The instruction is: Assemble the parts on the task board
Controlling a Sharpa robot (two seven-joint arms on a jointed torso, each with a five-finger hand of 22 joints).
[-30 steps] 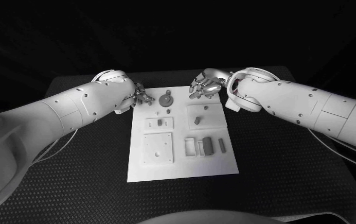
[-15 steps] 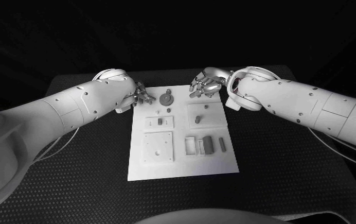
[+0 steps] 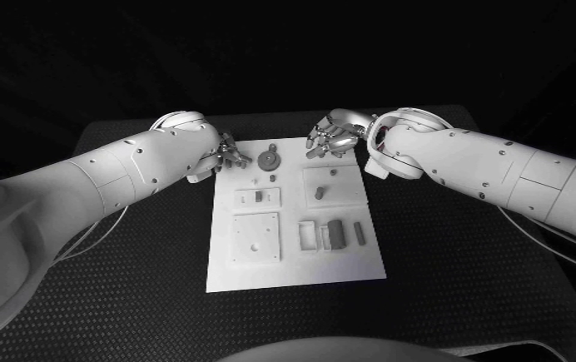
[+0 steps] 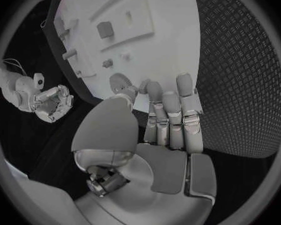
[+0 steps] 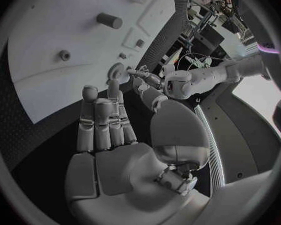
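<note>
Head view: the flat white rectangular task board (image 3: 294, 212) lies in the middle of the black textured table (image 3: 456, 245), and both hands hover at its far edge. The left hand (image 3: 223, 157) is at the far left corner, the right hand (image 3: 330, 140) at the far right; each has its fingers apart and holds nothing. Between them on the board lies the small grey toothed gear wheel (image 3: 269, 161), close to the left hand's fingertips (image 4: 152, 89). It looks light, rigid and thin, probably hard to lift off a smooth plate; a pinch across its rim seems the best hold. Nearer the robot, a short grey peg (image 3: 320, 195) stands upright on a raised square block, and one small grey block stands on a white plate between two empty slots.
</note>
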